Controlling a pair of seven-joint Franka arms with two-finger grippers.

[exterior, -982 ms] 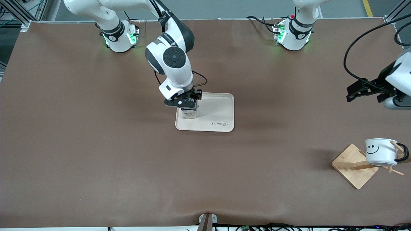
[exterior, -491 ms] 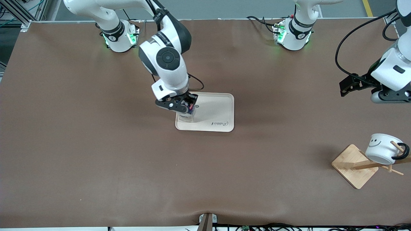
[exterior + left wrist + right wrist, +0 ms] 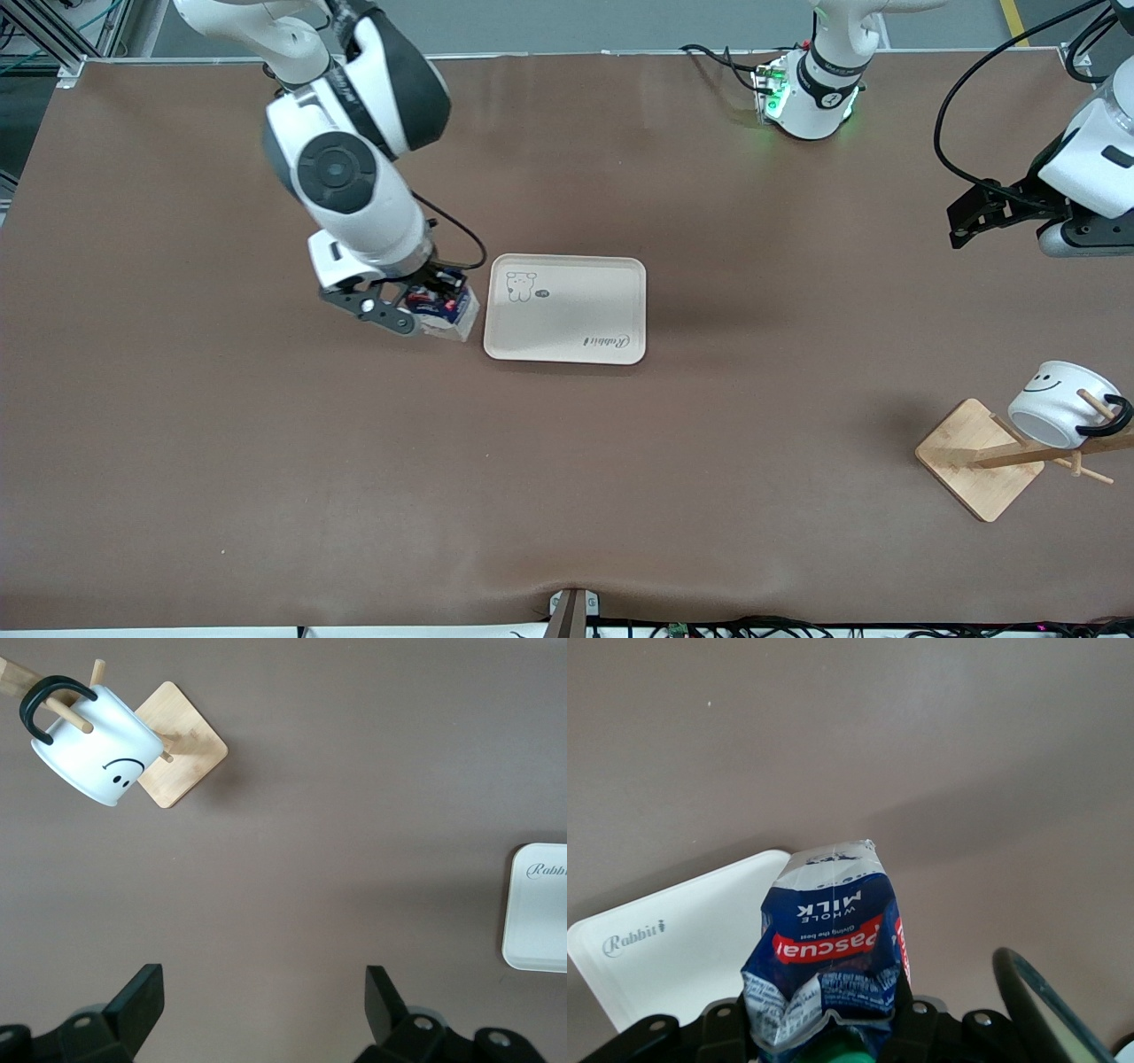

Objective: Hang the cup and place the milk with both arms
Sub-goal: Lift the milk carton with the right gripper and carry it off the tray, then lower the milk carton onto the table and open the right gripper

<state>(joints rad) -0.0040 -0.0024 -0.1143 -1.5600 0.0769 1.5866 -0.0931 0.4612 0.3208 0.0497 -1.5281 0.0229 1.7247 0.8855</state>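
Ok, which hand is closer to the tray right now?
Right. The right hand holds the milk just off the tray edge, toward the right arm's end. The left hand is open, up near the left arm's end of the table.

White smiley cup hangs tilted on peg; blue milk crumpled, tilted, held beside tray.

light: bright, even, from overhead | shadows: soft, diffuse on table | glare: none | focus: sharp in all views
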